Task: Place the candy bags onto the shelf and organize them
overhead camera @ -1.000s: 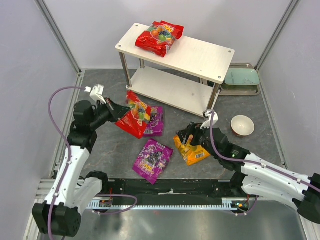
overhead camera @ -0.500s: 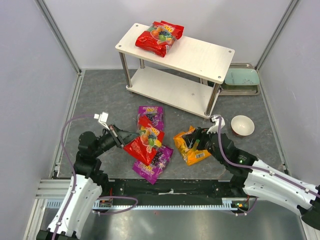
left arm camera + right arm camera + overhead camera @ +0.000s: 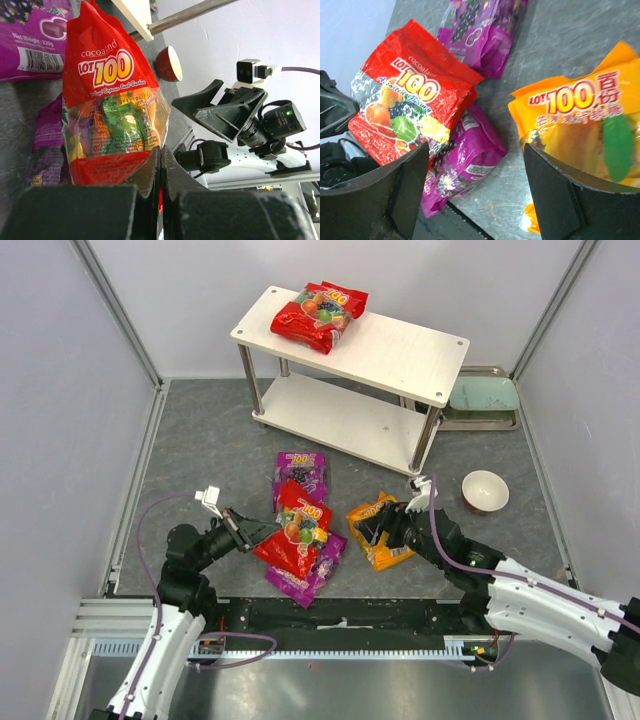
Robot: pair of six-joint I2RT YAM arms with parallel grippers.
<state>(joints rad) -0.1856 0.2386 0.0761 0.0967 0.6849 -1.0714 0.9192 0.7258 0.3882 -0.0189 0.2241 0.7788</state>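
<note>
My left gripper (image 3: 250,534) is shut on the edge of a red candy bag (image 3: 295,538) and holds it over two purple bags, one behind (image 3: 300,473) and one under it (image 3: 312,566). That red bag takes up the middle left of the left wrist view (image 3: 107,105). My right gripper (image 3: 372,527) is open and empty, just above the left edge of the orange bag (image 3: 383,535). The right wrist view shows the orange bag (image 3: 590,125), the red bag (image 3: 410,115) and a purple bag (image 3: 470,160). A second red bag (image 3: 318,312) lies on the top board of the white shelf (image 3: 400,355).
A pale green tray (image 3: 484,396) lies right of the shelf by the back wall. A white bowl (image 3: 485,490) stands on the grey floor right of the orange bag. Grey walls close in both sides.
My left arm has pulled back towards the near edge, carrying the red bag from the left of the shelf to above the near purple bag. My right gripper shifted slightly towards the near edge over the orange bag.
</note>
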